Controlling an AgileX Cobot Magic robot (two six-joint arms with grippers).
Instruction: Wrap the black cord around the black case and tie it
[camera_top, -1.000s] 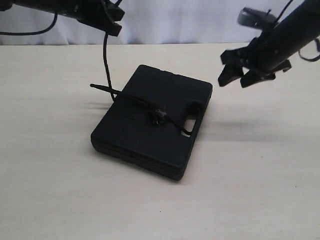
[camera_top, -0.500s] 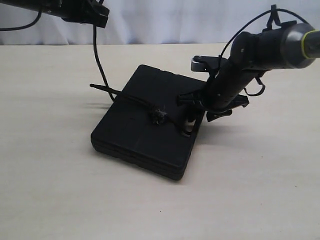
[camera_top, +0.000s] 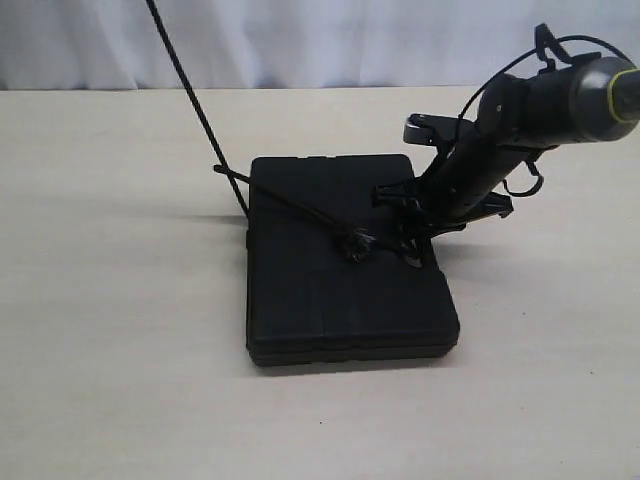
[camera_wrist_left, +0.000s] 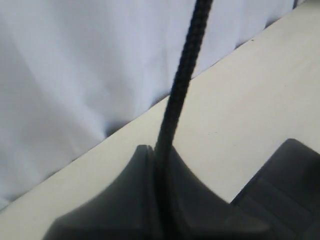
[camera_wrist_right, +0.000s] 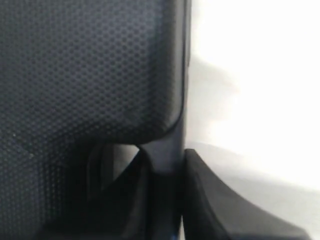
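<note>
The black case (camera_top: 340, 290) lies flat on the table, with the black cord (camera_top: 200, 115) crossing its top to a frayed knot (camera_top: 355, 244). From the case's far left corner the cord runs up, taut, out of the exterior view's top. My left gripper (camera_wrist_left: 161, 155) is out of the exterior view; its wrist view shows it shut on the cord (camera_wrist_left: 182, 75), with a corner of the case (camera_wrist_left: 285, 190) beyond. My right gripper (camera_top: 412, 235) is down at the case's right edge. In its wrist view, the right gripper (camera_wrist_right: 165, 155) is shut on the handle bar of the case (camera_wrist_right: 75, 65).
The pale wooden table (camera_top: 120, 350) spreads around the case. A white cloth backdrop (camera_top: 320, 40) hangs behind the table's far edge. Robot cables loop over the right arm (camera_top: 540, 110).
My right gripper came down from the upper right and closed on the case's handle edge. The case has swung round on the table. My left gripper rose out of the exterior view, pulling the cord taut.
</note>
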